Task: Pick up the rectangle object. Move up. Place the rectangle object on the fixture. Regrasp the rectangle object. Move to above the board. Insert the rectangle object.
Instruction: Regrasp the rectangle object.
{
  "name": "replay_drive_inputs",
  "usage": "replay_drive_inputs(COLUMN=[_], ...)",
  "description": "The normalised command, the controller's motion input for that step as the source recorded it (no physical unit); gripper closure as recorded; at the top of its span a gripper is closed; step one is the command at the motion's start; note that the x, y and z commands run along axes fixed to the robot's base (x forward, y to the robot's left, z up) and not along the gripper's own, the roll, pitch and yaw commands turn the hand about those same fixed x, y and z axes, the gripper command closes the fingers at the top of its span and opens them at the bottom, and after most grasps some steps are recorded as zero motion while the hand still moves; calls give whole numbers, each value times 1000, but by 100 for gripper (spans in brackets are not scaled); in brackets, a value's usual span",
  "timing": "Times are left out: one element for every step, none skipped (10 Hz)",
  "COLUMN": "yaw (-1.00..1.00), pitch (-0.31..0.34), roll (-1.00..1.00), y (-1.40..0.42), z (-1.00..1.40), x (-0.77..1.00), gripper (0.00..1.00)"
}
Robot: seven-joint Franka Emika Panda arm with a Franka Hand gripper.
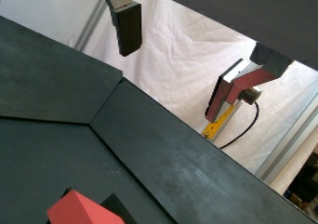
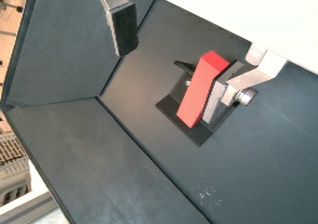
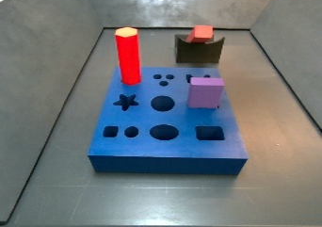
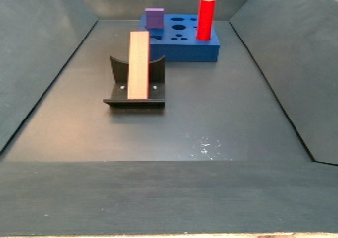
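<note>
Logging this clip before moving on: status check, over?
Gripper open, empty, raised clear of the floor. Red block leaning on the fixture, untouched. Blue board apart, holding a red pillar and purple cube. Path clear.

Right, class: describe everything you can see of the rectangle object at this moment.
The rectangle object is a long salmon-red block with flat faces and square ends, matte, plastic-looking. It stands leaning in the fixture, its lower end seated in the notch; nothing else touches it. The board lies apart from it. The gripper is open and clear of it, one finger on either side in a wrist view.
</note>
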Motion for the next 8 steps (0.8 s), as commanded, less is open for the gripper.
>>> replay_drive_inputs(yaw=[90,90,90,91,91,91,91,91], pitch=[69,69,69,69,69,69,69,69], roll=[135,135,135,135,135,135,135,135], y=[-46,-46,-46,-45,-45,-45,-45,-45], z=[-28,-28,-28,-28,-28,-27,-27,-27], x=[330,330,330,329,329,329,329,329], gripper=[0,0,0,0,0,0,0,0])
